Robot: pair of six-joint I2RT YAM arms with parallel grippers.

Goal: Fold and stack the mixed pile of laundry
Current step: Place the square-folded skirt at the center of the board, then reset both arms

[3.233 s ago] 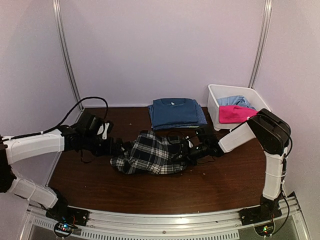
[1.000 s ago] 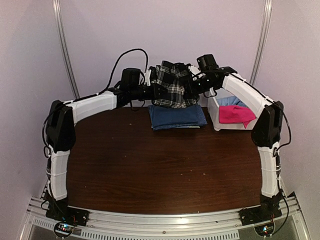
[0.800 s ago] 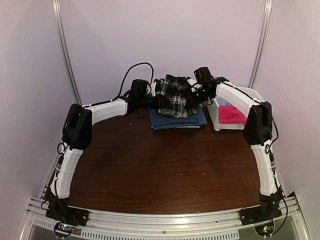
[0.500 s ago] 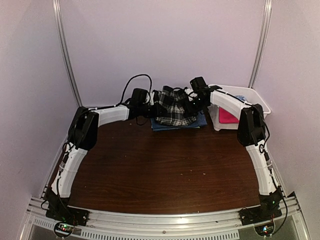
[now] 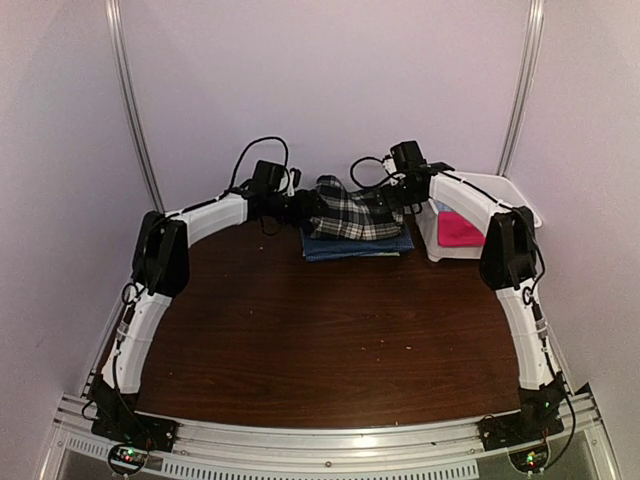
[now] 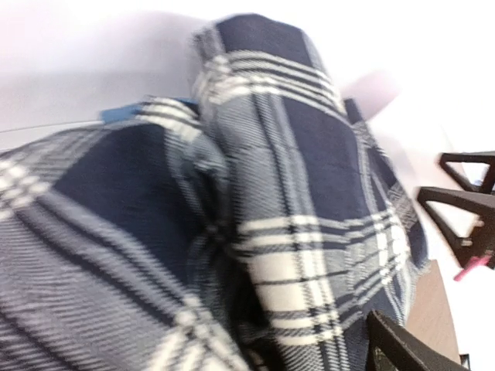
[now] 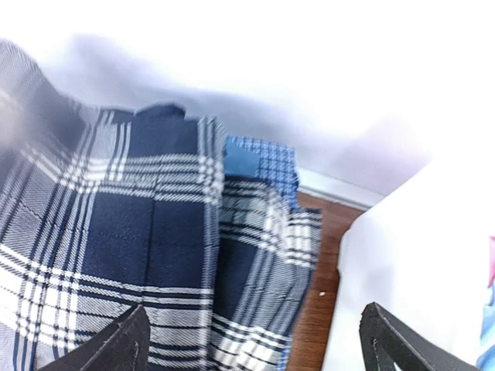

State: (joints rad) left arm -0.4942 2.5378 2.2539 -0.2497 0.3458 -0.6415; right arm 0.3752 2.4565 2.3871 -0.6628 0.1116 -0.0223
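Observation:
The black-and-white plaid shirt [image 5: 352,214] lies bunched on top of the folded dark blue T-shirt [image 5: 355,246] at the back of the table. My left gripper [image 5: 308,207] is at the shirt's left edge and my right gripper [image 5: 393,206] at its right edge. Plaid cloth [image 6: 294,201] fills the left wrist view; only one left finger [image 6: 402,349] shows, far to the side. In the right wrist view the right gripper [image 7: 255,309] stands open over the plaid cloth [image 7: 131,224], gripping nothing, and a blue checked edge [image 7: 271,166] shows under the shirt.
A white bin [image 5: 503,187] stands at the back right behind the right forearm, with a bright pink piece [image 5: 458,230] inside; its white wall [image 7: 402,255] is close to the right fingers. The back wall is just behind the stack. Brown table [image 5: 330,330] stretches toward the arm bases.
The plaid shirt, held up in the air between both grippers a second ago, has come down onto the blue stack. Both grippers have opened and let it go.

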